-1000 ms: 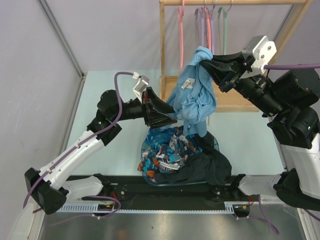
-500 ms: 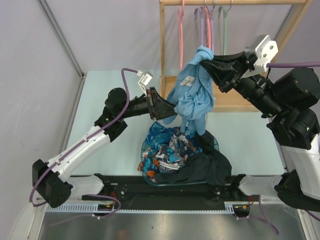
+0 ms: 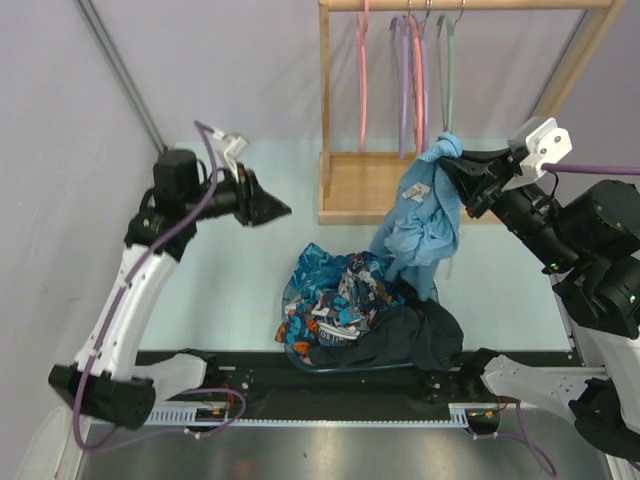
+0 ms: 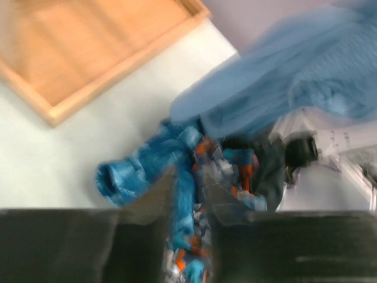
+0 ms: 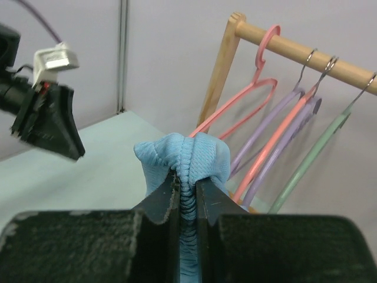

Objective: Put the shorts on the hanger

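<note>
Pinching shorts (image 5: pixel 184 158) waistband, right claw (image 5: pixel 186 197) seen in wrist and top cams; left claw (image 4: pixel 187 191) nearly together, empty.

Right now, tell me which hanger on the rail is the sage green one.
The sage green hanger hangs rightmost on the wooden rail, past the pink and purple ones.

The shorts (image 3: pixel 428 218) are plain light sky-blue. The hanger (image 3: pixel 449 70) is pale sage green, beside pink hangers (image 3: pixel 362 70) and purple hangers (image 3: pixel 404 80) on a light wooden rack (image 3: pixel 325 110). The patterned garment (image 3: pixel 335 298) mixes blue, orange and white; the black garment (image 3: pixel 415 335) is plain. The table (image 3: pixel 240 290) is pale mint.
</note>
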`<control>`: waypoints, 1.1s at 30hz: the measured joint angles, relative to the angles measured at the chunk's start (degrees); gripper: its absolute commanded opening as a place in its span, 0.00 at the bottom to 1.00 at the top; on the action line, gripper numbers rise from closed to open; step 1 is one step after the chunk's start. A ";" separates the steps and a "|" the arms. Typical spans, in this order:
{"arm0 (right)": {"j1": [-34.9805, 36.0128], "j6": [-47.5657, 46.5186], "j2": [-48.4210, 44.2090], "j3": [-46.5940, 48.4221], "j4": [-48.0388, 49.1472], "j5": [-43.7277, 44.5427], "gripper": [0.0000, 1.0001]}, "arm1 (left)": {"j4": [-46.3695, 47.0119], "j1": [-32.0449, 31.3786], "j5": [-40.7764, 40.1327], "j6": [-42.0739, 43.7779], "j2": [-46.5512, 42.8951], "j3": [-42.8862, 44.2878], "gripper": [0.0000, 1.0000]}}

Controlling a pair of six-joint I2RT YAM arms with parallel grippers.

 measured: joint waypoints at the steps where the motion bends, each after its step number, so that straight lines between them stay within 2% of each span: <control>1: -0.13 0.26 0.00 0.02 0.28 -0.09 0.00 | 1.99 -0.61 2.34 0.26 -2.40 -3.63 0.77; 3: -0.24 0.74 0.44 0.52 0.83 -0.52 0.00 | 7.78 -1.84 5.22 -3.52 -7.74 -11.82 0.79; 4: -0.26 1.29 1.31 1.60 1.16 -1.25 0.00 | 13.60 -3.17 6.67 -7.28 -11.21 -17.59 0.78; 6: -0.28 1.81 3.06 3.28 2.16 -2.56 0.00 | 22.12 -6.82 7.76 -12.92 -13.25 -22.51 0.75; 8: -0.26 2.36 4.83 5.38 3.06 -3.67 0.00 | 31.69 -12.22 8.46 -17.99 -11.43 -22.91 0.75; 11: -0.26 2.95 7.23 7.67 3.54 -4.92 0.00 | 42.42 -16.46 8.63 -23.74 -7.61 -23.15 0.74; 16: -0.22 4.20 10.60 11.98 4.04 -7.65 0.00 | 59.01 -18.05 8.22 -33.77 -1.29 -23.76 0.71; 22: 0.35 5.90 11.65 13.49 6.99 -10.03 0.00 | 65.99 -18.05 6.05 -39.63 3.39 -21.31 0.66; 33: 1.05 8.09 12.48 13.53 10.23 -10.64 0.00 | 85.29 -19.30 3.43 -55.10 10.05 -21.29 0.65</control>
